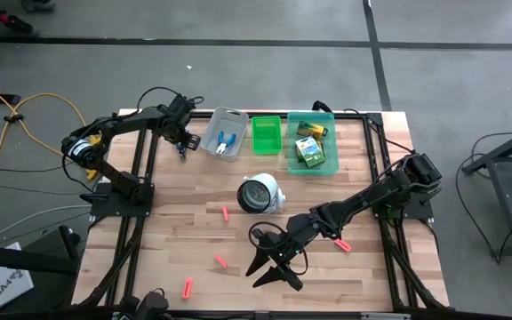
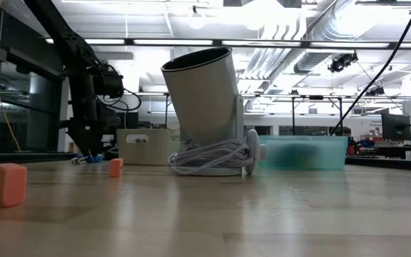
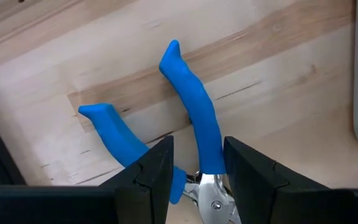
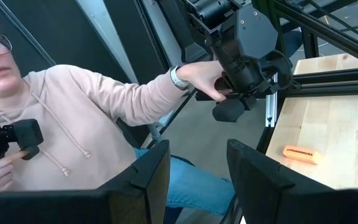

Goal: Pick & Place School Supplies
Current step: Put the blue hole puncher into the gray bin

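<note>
The right gripper (image 1: 268, 267) hangs over the table's near edge, jaws apart on nothing, a red stub (image 4: 300, 153) lying just beyond it. More stubs (image 1: 225, 213) dot the boards. Farther back, the left gripper (image 3: 197, 165) is part open around blue pliers (image 3: 194, 115) beside the grey bin (image 1: 223, 117). Crayon boxes (image 1: 310, 151) sit in the teal bin (image 1: 327, 164).

Blue-handled pliers (image 3: 191, 118) sit between the left gripper's (image 3: 197, 174) fingers, handles splayed open over bare wood, just beside the grey bin (image 1: 224, 132). Second blue pliers (image 1: 227, 140) lie inside that grey bin. Green-and-yellow crayon boxes (image 1: 310, 149) sit in the teal bin (image 1: 313, 167). Red-pink stubs are scattered flat on the table: one mid-table (image 1: 225, 212), one nearer the front (image 1: 220, 260), one at the front edge (image 1: 188, 286), one beside the right arm (image 1: 342, 244).
</note>
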### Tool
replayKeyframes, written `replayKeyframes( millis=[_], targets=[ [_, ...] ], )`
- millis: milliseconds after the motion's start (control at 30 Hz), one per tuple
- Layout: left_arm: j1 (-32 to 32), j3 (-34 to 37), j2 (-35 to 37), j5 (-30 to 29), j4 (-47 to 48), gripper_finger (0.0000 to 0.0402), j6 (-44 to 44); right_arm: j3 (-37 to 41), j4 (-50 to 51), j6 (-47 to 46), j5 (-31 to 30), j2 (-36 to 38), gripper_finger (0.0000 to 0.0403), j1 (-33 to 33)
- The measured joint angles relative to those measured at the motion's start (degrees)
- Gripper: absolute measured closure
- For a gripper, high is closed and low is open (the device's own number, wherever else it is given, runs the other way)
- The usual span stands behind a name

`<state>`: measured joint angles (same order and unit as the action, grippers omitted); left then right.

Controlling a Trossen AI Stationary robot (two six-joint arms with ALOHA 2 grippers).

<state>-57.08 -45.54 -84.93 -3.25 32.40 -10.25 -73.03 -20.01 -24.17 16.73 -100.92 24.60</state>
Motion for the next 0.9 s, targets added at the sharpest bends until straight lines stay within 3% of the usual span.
replayKeyframes(
  millis=[900],
  targets=[
    [1.7, -0.1, -3.9, -1.0, -1.0, 0.0273, -0.2, 0.0, -1.6, 0.0, 1.7, 0.0, 0.0254, 0.0]
  ],
)
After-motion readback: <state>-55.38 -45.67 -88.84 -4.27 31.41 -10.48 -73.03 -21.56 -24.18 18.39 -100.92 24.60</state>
